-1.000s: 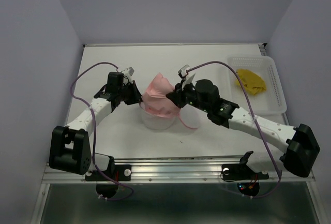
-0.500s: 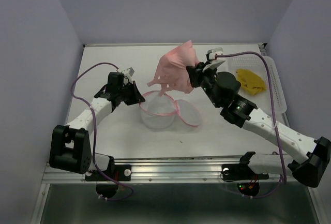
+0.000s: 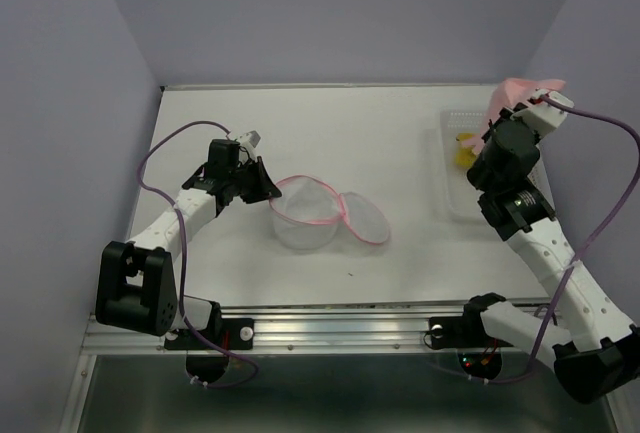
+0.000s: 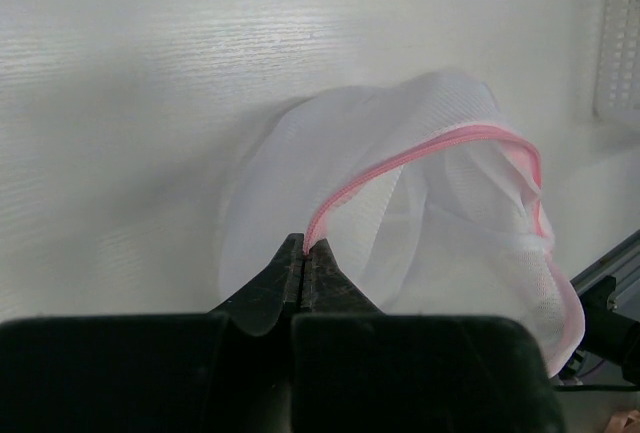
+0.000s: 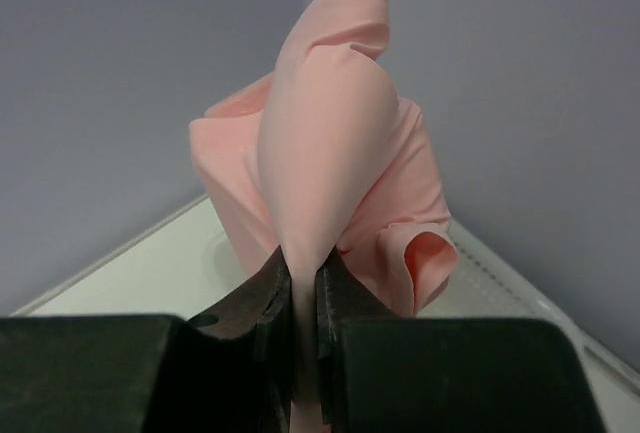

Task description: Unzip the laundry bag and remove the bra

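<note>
a lab test cell: plain lavender walls [image 3: 70,103] around a white table [image 3: 330,133] with an aluminium rail [image 3: 340,325].

The white mesh laundry bag [image 3: 303,221], trimmed in pink, sits unzipped on the desk [image 3: 400,143] with its flap lying open; the crumpled pink bra [image 3: 515,93] hangs aloft, well apart to its right.
</note>
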`<state>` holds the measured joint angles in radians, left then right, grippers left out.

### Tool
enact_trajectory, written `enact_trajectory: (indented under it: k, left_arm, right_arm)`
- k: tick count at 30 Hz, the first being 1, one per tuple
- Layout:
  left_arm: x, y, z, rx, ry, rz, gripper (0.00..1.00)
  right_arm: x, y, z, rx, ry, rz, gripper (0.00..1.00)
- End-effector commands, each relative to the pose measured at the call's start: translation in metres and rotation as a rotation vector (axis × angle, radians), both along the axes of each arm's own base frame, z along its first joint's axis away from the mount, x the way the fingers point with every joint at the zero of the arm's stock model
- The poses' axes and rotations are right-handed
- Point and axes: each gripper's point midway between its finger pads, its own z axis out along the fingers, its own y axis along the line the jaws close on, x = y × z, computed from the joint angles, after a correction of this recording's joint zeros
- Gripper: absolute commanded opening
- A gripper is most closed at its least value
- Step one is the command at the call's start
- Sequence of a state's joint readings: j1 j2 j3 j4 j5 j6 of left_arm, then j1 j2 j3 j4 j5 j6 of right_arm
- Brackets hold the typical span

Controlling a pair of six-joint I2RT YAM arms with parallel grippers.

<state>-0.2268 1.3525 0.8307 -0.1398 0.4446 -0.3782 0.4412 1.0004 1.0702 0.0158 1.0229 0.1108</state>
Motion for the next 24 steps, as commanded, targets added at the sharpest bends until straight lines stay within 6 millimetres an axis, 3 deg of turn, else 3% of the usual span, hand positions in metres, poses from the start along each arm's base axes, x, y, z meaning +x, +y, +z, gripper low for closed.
enact_trajectory:
  k: [1,4,7,8,9,11,12,15,22,23,24]
  left_arm:
    - [0.006,-0.001,0.021,-0.014,-0.066,-0.017,0.00]
    - [0.004,-0.003,0.020,-0.023,-0.059,-0.026,0.00]
    - [0.004,-0.004,0.018,-0.029,-0.052,-0.031,0.00]
    - [0.004,-0.005,0.018,-0.031,-0.052,-0.034,0.00]
    - [0.004,-0.005,0.019,-0.033,-0.053,-0.036,0.00]
    - [0.004,-0.005,0.018,-0.033,-0.052,-0.034,0.00]
    - [0.003,-0.005,0.019,-0.032,-0.055,-0.034,0.00]
    - [0.005,-0.003,0.019,-0.024,-0.058,-0.025,0.00]
    - [0.005,-0.003,0.019,-0.024,-0.058,-0.027,0.00]
    - [0.005,-0.003,0.019,-0.024,-0.057,-0.027,0.00]
    - [0.005,-0.003,0.019,-0.023,-0.059,-0.026,0.00]
  right_arm:
    - [-0.031,-0.060,-0.007,0.000,0.018,-0.277,0.01]
    - [-0.031,-0.072,-0.028,0.006,0.058,-0.310,0.01]
    - [-0.020,-0.075,-0.073,0.053,0.144,-0.287,0.02]
    - [-0.010,-0.070,-0.101,0.094,0.187,-0.244,0.01]
    - [-0.008,-0.079,-0.115,0.128,0.200,-0.254,0.01]
    - [0.001,-0.079,-0.150,0.198,0.247,-0.217,0.01]
    - [0.009,-0.071,-0.162,0.272,0.244,-0.159,0.01]
    - [0.018,-0.069,-0.192,0.322,0.280,-0.115,0.01]
    - [0.019,-0.071,-0.239,0.391,0.373,-0.110,0.02]
    - [0.018,-0.071,-0.245,0.396,0.386,-0.116,0.10]
    - [0.014,-0.072,-0.250,0.399,0.403,-0.131,0.52]
